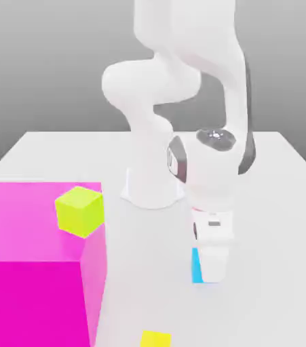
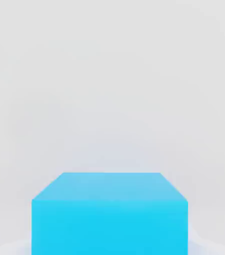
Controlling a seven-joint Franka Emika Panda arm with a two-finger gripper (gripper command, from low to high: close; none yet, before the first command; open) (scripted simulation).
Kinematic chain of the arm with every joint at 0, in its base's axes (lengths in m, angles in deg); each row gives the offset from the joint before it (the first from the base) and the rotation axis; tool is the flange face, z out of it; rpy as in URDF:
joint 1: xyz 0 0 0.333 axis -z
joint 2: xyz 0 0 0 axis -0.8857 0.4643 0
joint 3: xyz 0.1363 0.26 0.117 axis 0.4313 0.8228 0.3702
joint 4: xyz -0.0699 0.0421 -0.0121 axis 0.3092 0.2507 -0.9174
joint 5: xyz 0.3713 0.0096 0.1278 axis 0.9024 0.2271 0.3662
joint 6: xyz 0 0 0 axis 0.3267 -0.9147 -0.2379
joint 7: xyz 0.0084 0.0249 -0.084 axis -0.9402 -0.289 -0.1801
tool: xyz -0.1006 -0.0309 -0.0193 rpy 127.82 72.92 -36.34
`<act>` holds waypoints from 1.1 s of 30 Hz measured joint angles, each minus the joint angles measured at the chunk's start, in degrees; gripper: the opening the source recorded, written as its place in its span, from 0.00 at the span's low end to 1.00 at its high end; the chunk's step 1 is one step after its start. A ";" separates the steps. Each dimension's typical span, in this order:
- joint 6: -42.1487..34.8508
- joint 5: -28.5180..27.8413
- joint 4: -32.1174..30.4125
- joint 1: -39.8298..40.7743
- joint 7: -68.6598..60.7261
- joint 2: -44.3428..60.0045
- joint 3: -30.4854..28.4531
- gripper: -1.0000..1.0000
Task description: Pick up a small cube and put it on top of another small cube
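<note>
Right, exterior view: claw point(image 1: 210, 270) is down at the desk point(image 1: 277, 223), low over the cyan cube point(image 1: 196, 266), which sits toward the near edge, a bit to the exterior view's right of centre. Can't tell if the claw is wide, narrow or gripping. Yellow cube point(image 1: 155, 339) lies near, at the front edge. Magenta block point(image 1: 40, 264) w/ lime cube point(image 1: 80, 211) on top fills the front corner on the exterior view's left. Hand view: cyan cube point(image 2: 109, 219) sits square-on & close. Best imo: centre it, squeeze the flat sides, lift straight.
</note>
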 joint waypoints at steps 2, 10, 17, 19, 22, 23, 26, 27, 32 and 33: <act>-3.17 -1.37 -0.65 -0.30 0.96 -3.85 -0.67 0.00; -13.99 -4.83 3.44 2.65 12.95 -10.49 -2.44 0.00; -20.58 -3.93 15.18 6.12 31.19 -5.37 -5.10 0.00; -22.44 -3.10 18.55 6.61 36.02 -3.83 -6.11 0.00; -25.26 -1.57 23.63 7.35 43.08 -1.50 -7.73 0.00; -26.20 -0.97 25.32 7.60 45.36 -0.70 -8.32 0.00; -28.70 1.19 30.21 8.04 51.62 1.87 -10.29 0.00; -28.09 2.01 31.05 8.21 52.26 3.40 -10.42 0.00; -22.21 5.02 32.20 9.68 51.28 10.55 -8.83 1.00; -22.21 5.02 32.20 9.68 51.28 10.55 -8.83 1.00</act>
